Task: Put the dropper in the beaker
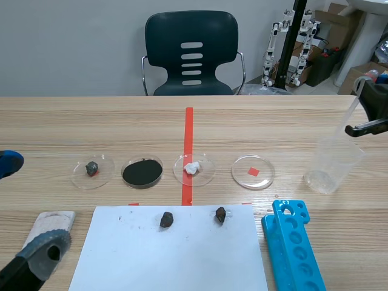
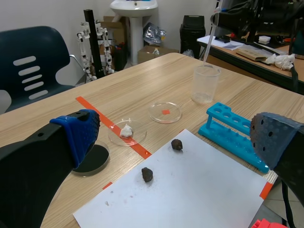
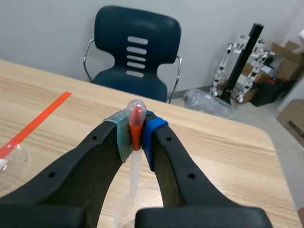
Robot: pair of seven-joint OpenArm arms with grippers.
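Observation:
The clear plastic beaker point(image 1: 332, 163) stands at the table's right side. Above it my right gripper point(image 1: 367, 92) is shut on the dropper point(image 1: 348, 118), which slants down with its tip inside the beaker's mouth. In the right wrist view the dropper's bulb point(image 3: 136, 116) is pinched between the pads and its stem runs down to the beaker point(image 3: 122, 213). The left wrist view shows the same dropper point(image 2: 209, 40) over the beaker point(image 2: 205, 84). My left gripper point(image 1: 24, 209) stands open and holds nothing at the near left, far from both.
Four petri dishes stand in a row: grey stone point(image 1: 92, 170), black powder point(image 1: 142, 172), white lump point(image 1: 193, 168), red bit point(image 1: 253, 171). A white sheet point(image 1: 170, 257) carries two dark stones. A blue tube rack point(image 1: 293, 242) lies near the beaker. A cloth point(image 1: 53, 221) lies near left.

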